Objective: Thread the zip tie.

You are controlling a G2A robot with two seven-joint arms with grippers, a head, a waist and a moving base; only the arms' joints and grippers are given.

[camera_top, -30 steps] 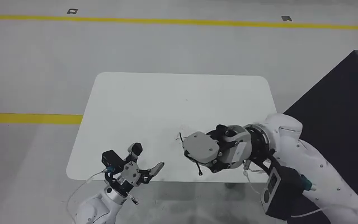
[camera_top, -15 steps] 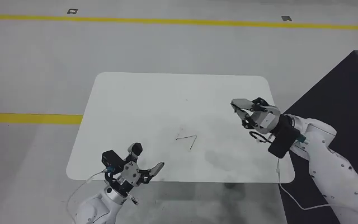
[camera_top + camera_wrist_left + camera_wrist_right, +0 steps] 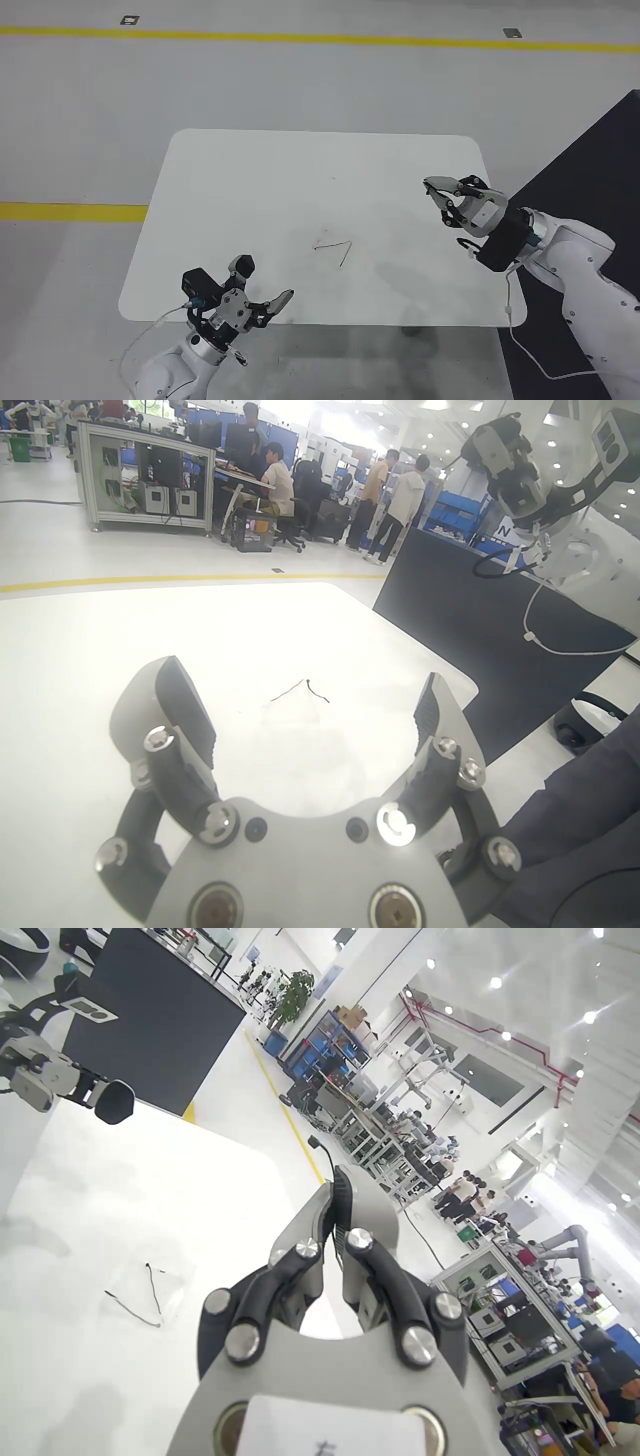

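The zip tie [image 3: 340, 247] lies bent in a V in the middle of the table [image 3: 300, 170], well apart from both hands. The left hand [image 3: 264, 281] hovers open at the near edge. The right hand [image 3: 336, 1175] is closed, seemingly on a thin black strip [image 3: 320, 1150]. The step would likely go best with the head end pinned flat and the tail fed in straight.

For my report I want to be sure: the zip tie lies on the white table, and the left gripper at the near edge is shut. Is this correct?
Not quite. The left gripper is open, jaws wide apart, as the left wrist view shows. The zip tie does lie on the white table.
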